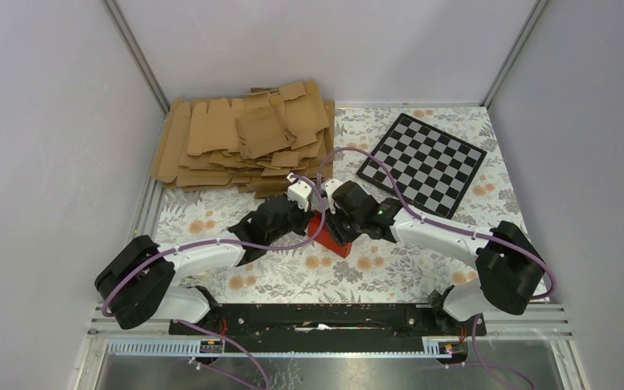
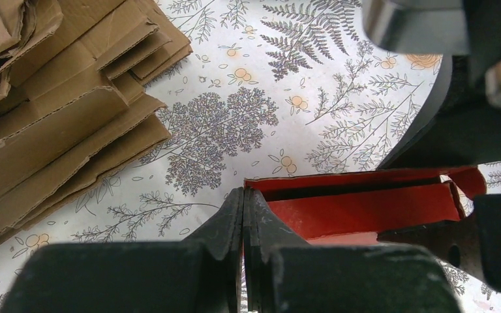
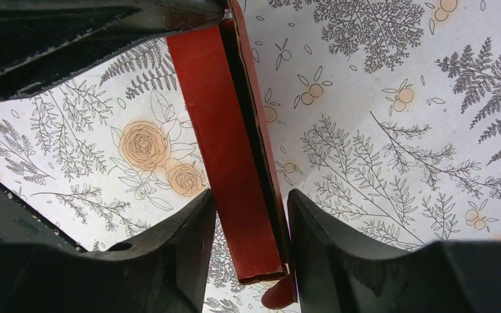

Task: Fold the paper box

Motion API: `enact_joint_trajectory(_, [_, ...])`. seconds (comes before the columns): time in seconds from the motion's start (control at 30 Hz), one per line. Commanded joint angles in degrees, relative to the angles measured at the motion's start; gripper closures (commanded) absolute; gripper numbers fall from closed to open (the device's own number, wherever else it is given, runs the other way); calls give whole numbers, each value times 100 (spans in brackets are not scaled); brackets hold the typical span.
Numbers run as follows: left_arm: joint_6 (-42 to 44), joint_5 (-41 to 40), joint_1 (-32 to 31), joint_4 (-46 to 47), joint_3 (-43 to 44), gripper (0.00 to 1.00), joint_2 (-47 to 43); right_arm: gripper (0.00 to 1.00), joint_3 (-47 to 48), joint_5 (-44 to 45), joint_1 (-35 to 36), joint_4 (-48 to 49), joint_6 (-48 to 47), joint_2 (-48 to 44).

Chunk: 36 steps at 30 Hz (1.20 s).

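The table is covered by a floral-print cloth with grey ferns and orange blossoms. At its far left lies a loose heap of brown cardboard blanks, flat die-cut pieces piled over each other. Far right of that, lying flat and turned at an angle, is a black-and-white checkered board.

The left arm and the right arm both reach in from the near edge and meet at mid-table, just in front of the cardboard heap.

Between them is the paper box, bright red and held up above the cloth. It is partly formed into a long, narrow hollow sleeve. The left wrist view shows its dark inside and a loose flap at its far end. The right wrist view shows a small rounded tab at one end.

The right gripper straddles the sleeve across its width, one finger along each long side, but it is still part open and not yet clamped on the box.

The left gripper has its fingers drawn in to a hairline gap. The box's end corner sits right at their tips, and they seem to be pinching the thin card edge there.
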Motion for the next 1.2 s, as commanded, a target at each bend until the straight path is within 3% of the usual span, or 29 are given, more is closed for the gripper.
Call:
enact_joint_trajectory(0.0, [-28, 20, 3, -30, -26, 100, -1, 52, 99, 224, 39, -98, -171, -153])
enact_joint_trajectory(0.33, [-133, -145, -115, -308, -18, 100, -117, 63, -7, 402, 39, -99, -228, -308])
enact_joint_trajectory(0.53, [-167, -493, -352, -401, -39, 100, 46, 55, -64, 512, 38, -91, -275, -423])
enact_joint_trajectory(0.7, [-201, -613, -451, -456, -4, 100, 87, 35, -70, 923, 36, -169, -147, -461])
enact_joint_trajectory(0.9, [-144, -867, -746, -368, -39, 100, 42, 34, -40, 1020, 39, -330, 85, -502])
enact_joint_trajectory(1.17, [-154, -925, -867, -362, -65, 100, -88, 58, -134, 843, 38, -350, 77, -572])
